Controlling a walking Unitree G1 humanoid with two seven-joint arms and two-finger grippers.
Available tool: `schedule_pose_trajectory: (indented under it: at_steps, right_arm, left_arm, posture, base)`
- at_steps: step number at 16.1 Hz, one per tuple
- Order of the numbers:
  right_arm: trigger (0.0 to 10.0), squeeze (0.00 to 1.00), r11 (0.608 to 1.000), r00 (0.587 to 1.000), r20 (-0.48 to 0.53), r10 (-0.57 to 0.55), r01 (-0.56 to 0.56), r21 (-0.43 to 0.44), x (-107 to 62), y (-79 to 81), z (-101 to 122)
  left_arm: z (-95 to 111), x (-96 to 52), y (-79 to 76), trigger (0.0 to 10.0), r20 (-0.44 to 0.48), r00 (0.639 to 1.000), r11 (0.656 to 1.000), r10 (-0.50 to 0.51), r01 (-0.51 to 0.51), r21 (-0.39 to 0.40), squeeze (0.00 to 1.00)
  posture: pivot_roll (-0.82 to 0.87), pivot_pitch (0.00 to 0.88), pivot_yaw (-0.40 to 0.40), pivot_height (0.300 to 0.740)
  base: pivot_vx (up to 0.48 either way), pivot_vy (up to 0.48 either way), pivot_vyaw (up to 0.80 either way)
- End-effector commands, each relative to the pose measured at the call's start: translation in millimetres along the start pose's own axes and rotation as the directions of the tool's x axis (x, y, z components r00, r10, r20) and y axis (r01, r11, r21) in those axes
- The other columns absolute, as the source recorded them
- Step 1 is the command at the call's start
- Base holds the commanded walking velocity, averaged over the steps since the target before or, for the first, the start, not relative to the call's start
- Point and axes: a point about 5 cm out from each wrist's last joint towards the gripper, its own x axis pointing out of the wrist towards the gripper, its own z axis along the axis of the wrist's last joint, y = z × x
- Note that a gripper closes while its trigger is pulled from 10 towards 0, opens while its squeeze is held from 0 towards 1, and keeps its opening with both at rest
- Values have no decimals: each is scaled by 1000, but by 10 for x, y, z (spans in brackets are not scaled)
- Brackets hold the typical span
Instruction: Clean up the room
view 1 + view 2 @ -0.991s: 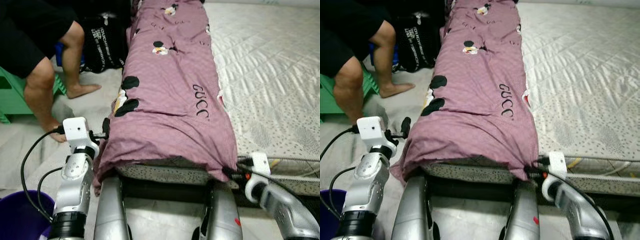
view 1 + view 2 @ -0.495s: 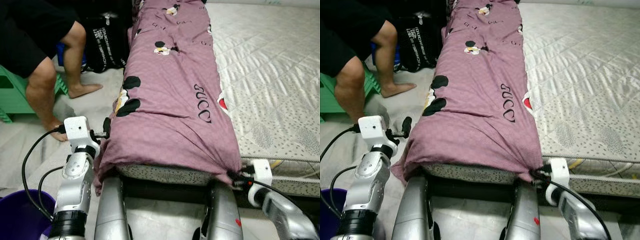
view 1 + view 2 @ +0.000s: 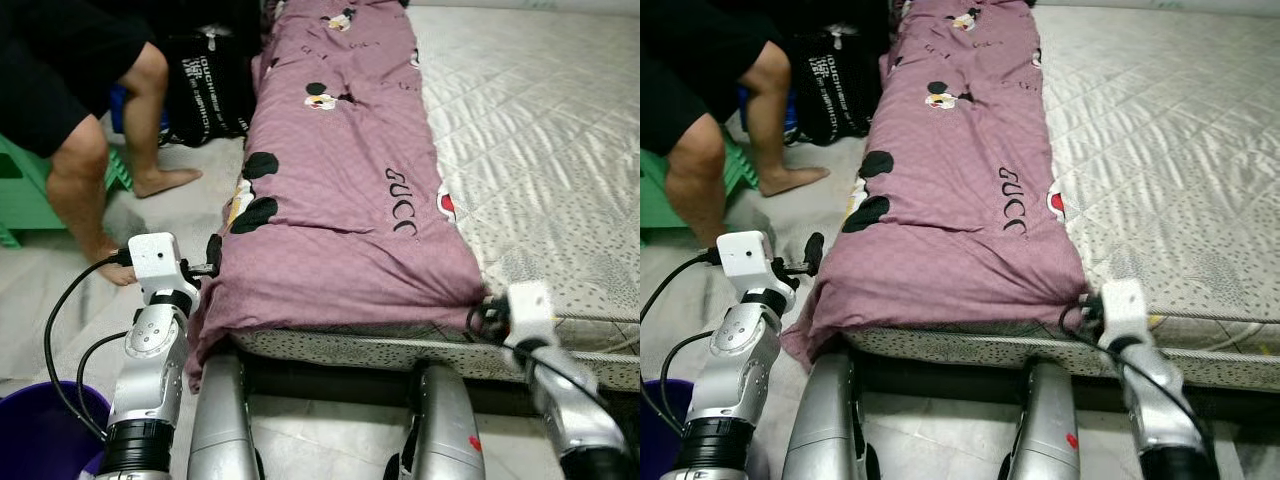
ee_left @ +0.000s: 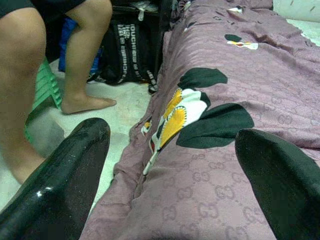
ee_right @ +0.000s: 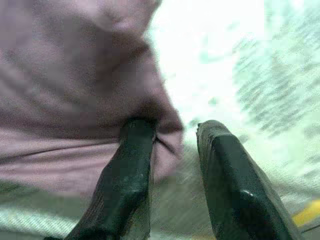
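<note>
A long purple quilt [image 3: 340, 200] with cartoon prints lies folded along the left side of a pale mattress [image 3: 540, 130]. My left gripper [image 3: 212, 255] is at the quilt's near left edge. In the left wrist view it [image 4: 170, 165] stands open, its fingers wide apart with the printed fabric between and ahead of them. My right gripper [image 3: 480, 318] sits at the quilt's near right corner, on the mattress edge. In the right wrist view it [image 5: 172, 132] is open by a narrow gap. The quilt's corner [image 5: 165, 125] rests against one finger, and bright mattress shows beside the other.
A person's bare legs [image 3: 85, 170] stand on the floor at the left, by a green stool [image 3: 25, 195] and a black backpack [image 3: 210, 85]. A purple bucket [image 3: 40, 430] is at my lower left. My silver legs [image 3: 220, 420] press against the bed's front.
My right gripper rose and moved right, from below the mattress edge up onto it. The quilt's near right corner came up with it. The left arm stayed put.
</note>
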Motion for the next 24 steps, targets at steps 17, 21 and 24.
schedule_pose_trajectory:
  at_steps: [17, 21, 24]
  right_arm:
    - [10000, 1000, 963, 969, -44, 242, -235, 133, 606, 1069, 571]
    - [10000, 1000, 971, 968, -203, 148, -103, 216, 633, 805, 336]
    - [10000, 1000, 969, 998, 39, 50, -58, 239, 649, 575, 718]
  left_arm:
    - [121, 92, 27, 10000, 45, 999, 1000, 21, -22, 7, 0]
    - [162, 116, 100, 10000, 60, 997, 999, 45, -45, 9, 0]
    - [228, 148, 77, 10000, 96, 994, 999, 50, -50, 0, 0]
  posture:
    - [26, 0, 9, 500]
    - [34, 0, 4, 500]
    - [26, 0, 11, 500]
  base:
    - [0, 0, 0]
    - [0, 0, 0]
    - [0, 0, 0]
